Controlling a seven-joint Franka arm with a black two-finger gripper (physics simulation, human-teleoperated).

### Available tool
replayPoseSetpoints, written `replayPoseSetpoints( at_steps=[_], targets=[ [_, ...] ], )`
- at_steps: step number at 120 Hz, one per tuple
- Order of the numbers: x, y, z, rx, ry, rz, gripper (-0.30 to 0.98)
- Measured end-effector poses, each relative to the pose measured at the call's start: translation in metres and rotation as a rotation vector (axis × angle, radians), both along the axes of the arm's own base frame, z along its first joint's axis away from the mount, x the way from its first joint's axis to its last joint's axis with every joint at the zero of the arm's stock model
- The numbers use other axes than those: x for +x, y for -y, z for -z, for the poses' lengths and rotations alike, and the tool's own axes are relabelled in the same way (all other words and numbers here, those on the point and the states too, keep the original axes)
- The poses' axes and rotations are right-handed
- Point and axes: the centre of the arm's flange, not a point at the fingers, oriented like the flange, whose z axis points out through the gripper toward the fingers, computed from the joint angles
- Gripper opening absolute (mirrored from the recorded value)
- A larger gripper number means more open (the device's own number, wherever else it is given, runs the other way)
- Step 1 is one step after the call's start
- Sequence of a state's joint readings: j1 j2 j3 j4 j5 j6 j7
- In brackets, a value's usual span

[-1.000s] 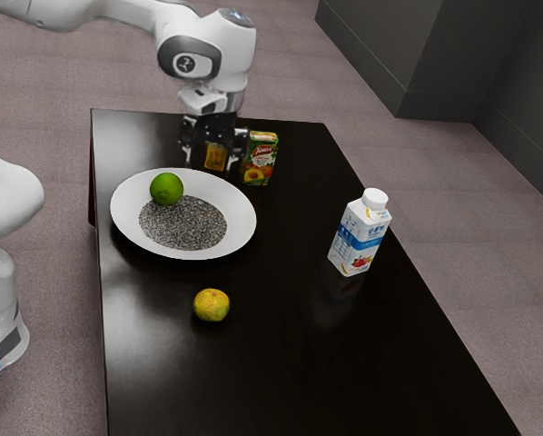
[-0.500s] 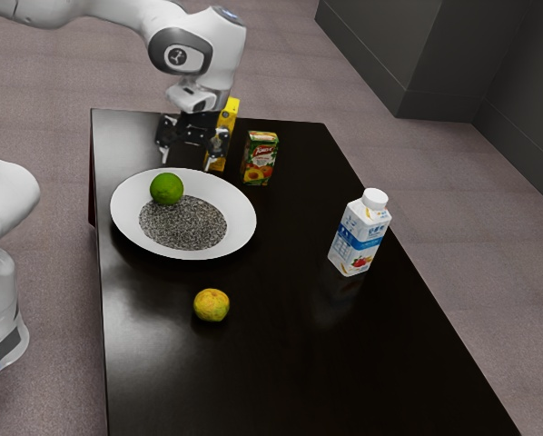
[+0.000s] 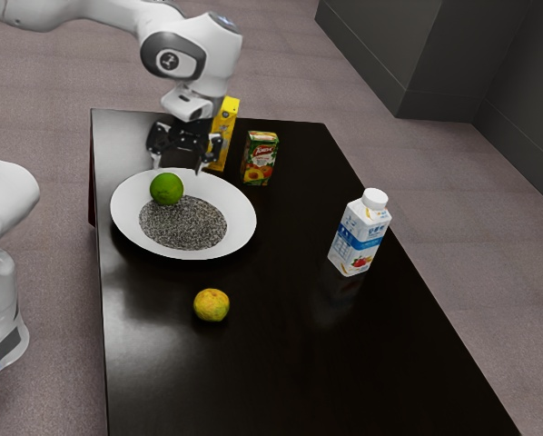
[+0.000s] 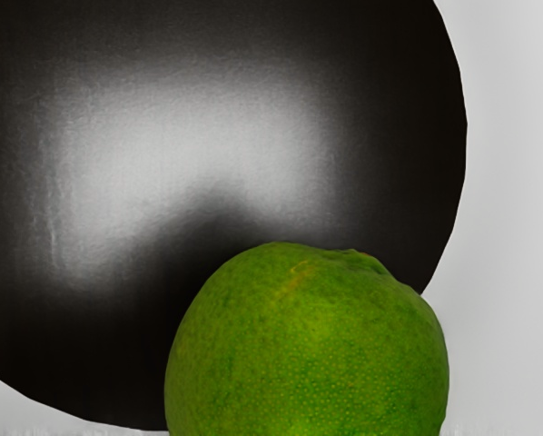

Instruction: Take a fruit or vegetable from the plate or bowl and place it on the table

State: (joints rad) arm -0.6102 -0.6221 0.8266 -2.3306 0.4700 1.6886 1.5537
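Exterior view: going left to right, we are seeing the green lime [image 3: 167, 189] sitting on the white plate [image 3: 242, 218]. Our end effector [image 3: 178, 166] is hanging open near the lime, fingers apart. A yellowish fruit [image 3: 212, 306] is resting on the bench [image 3: 389, 381], near the plate. A yellow box [image 3: 224, 136], a little juice box [image 3: 260, 160] and a white bottle [image 3: 359, 233] are standing upright.

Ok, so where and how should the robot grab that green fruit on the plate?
Pinch the green fruit around its widest part, coming straight down with the open tool. It's nearly round, so opposite sides should grip evenly, and its top is uncovered. From above also looks safer than sideways, since the plate's raised rim could get in the way.
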Motion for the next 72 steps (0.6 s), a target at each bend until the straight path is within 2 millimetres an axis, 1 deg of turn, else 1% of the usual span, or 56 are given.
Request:
replayPoseSetpoints(
  at_steps=[6,18,28,59,72],
  targets=[
    [-0.001,0.003,0.004,0.002,-0.009,0.006,0.69],
    [-0.007,0.01,0.004,-0.008,0.0,0.024,0.68],
    [-0.01,0.016,0.008,-0.008,-0.007,0.034,0.68],
    [-0.012,0.018,0.019,-0.013,-0.02,0.032,0.68],
    [-0.012,0.019,0.021,-0.01,-0.02,0.034,0.68]
  ],
)
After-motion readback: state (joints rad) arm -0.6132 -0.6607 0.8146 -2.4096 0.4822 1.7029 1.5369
